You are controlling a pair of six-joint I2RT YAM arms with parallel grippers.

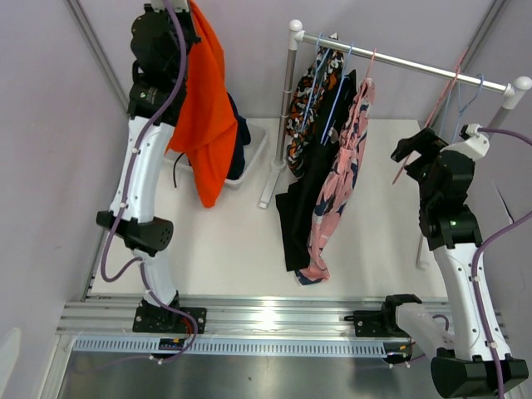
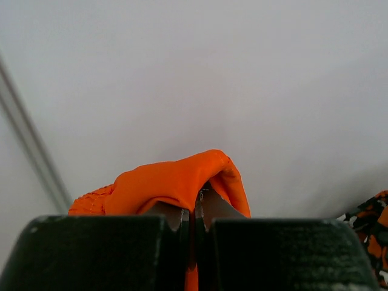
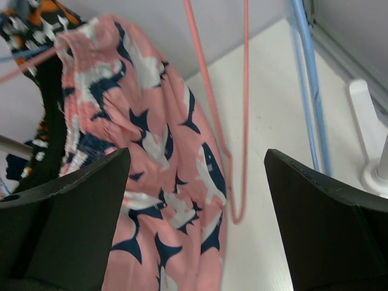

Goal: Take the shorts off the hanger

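Observation:
My left gripper [image 1: 184, 10] is raised high at the back left, shut on the bright orange-red shorts [image 1: 206, 108], which hang free from it. In the left wrist view the orange fabric [image 2: 176, 182] is pinched between the closed jaws of that gripper [image 2: 195, 212]. On the rail [image 1: 416, 65] hang the blotch-pattern shorts [image 1: 306, 100], the black shorts [image 1: 303, 204] and the pink printed shorts [image 1: 337, 183]. My right gripper [image 1: 411, 150] stands open and empty beside an empty pink hanger [image 3: 236, 121]. The right wrist view shows the gripper [image 3: 197, 200] facing the pink shorts [image 3: 151, 163].
Navy shorts [image 1: 240, 137] lie in a white tray [image 1: 253, 162] behind the orange ones. An empty blue hanger [image 3: 306, 91] hangs by the rack's right post, with the rack's white foot [image 3: 376, 151] below it. Grey walls close in on both sides.

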